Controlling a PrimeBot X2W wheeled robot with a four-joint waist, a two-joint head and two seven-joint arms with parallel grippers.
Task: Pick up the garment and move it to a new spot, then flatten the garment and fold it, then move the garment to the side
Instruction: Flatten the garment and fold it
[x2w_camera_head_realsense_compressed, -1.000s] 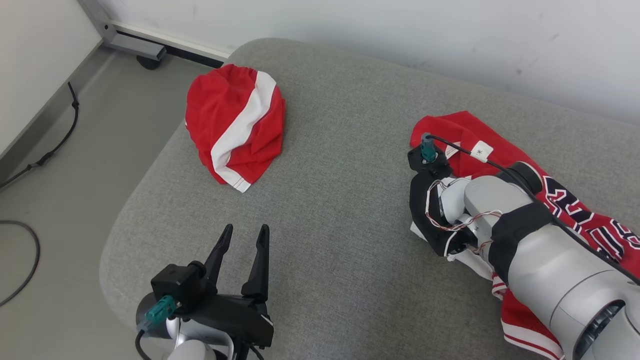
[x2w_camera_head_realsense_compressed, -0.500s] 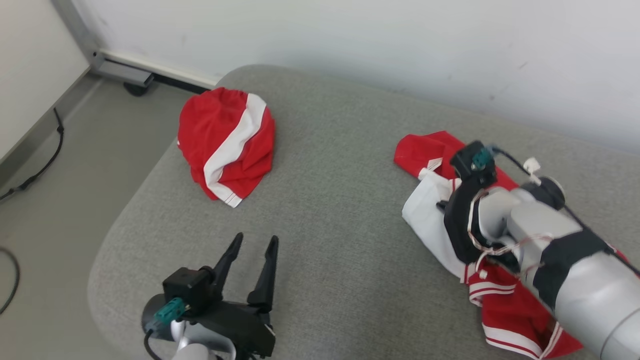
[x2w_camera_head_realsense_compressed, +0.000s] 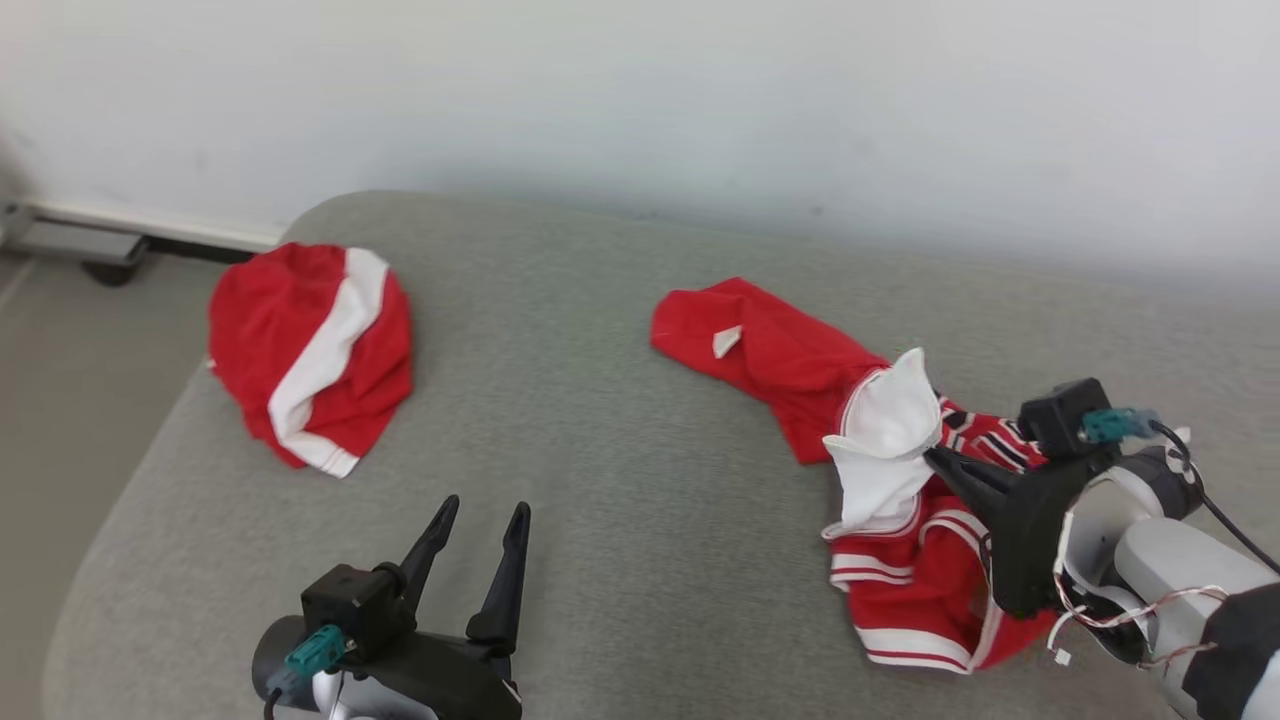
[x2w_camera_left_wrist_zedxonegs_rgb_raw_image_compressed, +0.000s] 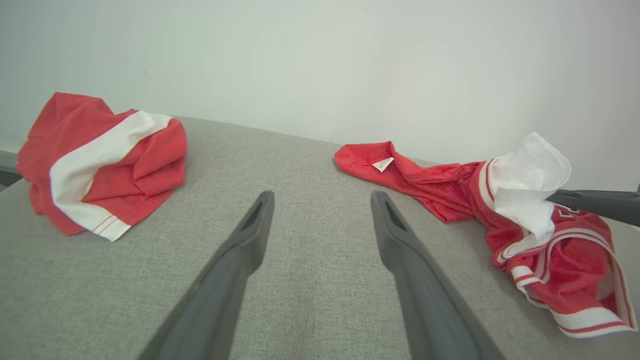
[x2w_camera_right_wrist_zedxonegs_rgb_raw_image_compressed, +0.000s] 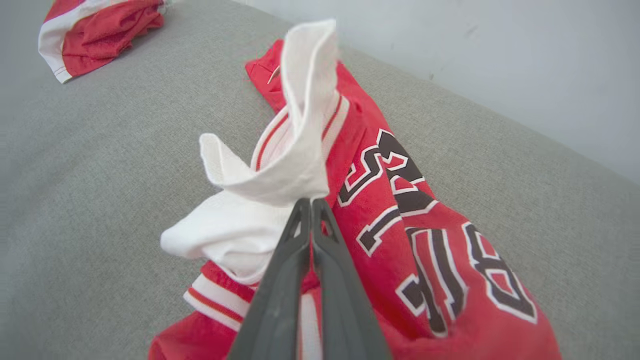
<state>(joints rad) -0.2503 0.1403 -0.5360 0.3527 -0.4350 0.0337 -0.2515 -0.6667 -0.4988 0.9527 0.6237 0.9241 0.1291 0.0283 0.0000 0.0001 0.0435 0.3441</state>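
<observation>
Garment (x2w_camera_right_wrist_zedxonegs_rgb_raw_image_compressed: 450, 220) in right claw (x2w_camera_right_wrist_zedxonegs_rgb_raw_image_compressed: 311, 202), black lettering (x2w_camera_right_wrist_zedxonegs_rgb_raw_image_compressed: 402, 197) illegible, white tag (x2w_camera_left_wrist_zedxonegs_rgb_raw_image_compressed: 383, 163)

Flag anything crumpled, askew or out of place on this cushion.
The red jersey lies twisted and bunched, a white panel pinched up by the shut right gripper. A second red-and-white garment sits crumpled near the left edge of the cushion.

Bright, even, diffuse light throughout. Faint soft shadow beneath garment (x2w_camera_head_realsense_compressed: 780, 350). Head view slightly blurred at wall (x2w_camera_head_realsense_compressed: 640, 100). Wrist views bow at edges
</observation>
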